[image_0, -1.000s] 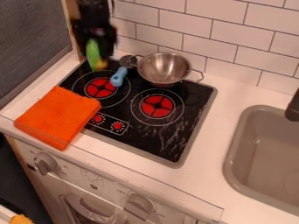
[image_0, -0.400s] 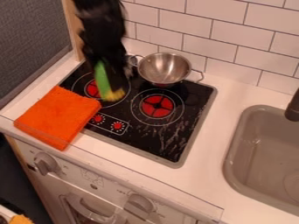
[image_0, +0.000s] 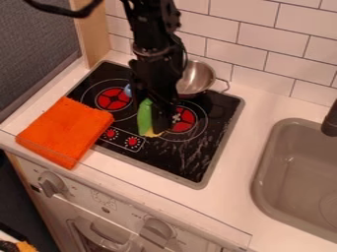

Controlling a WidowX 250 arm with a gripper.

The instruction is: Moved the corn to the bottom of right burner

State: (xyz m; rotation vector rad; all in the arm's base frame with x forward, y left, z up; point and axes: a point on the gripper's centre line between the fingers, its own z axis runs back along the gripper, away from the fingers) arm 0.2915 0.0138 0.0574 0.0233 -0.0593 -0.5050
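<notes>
The black gripper (image_0: 160, 120) hangs over the stove, at the left side of the right burner (image_0: 185, 121), and is shut on the corn. The corn (image_0: 145, 117) has a green husk and stands roughly upright, with a bit of yellow at its lower end, just left of and below the burner's red centre. Part of the corn is hidden behind the gripper. Whether its lower end touches the stove top I cannot tell.
A metal bowl (image_0: 195, 78) stands at the stove's back, partly behind the arm. Beside the left burner (image_0: 113, 99) a blue object (image_0: 127, 90) shows. An orange cloth (image_0: 64, 132) covers the stove's front left corner; the sink (image_0: 299, 177) is at the right.
The gripper has carried the corn from the back left of the stove, over the left burner, rightward and toward the front. Bowl and cloth have stayed put.
</notes>
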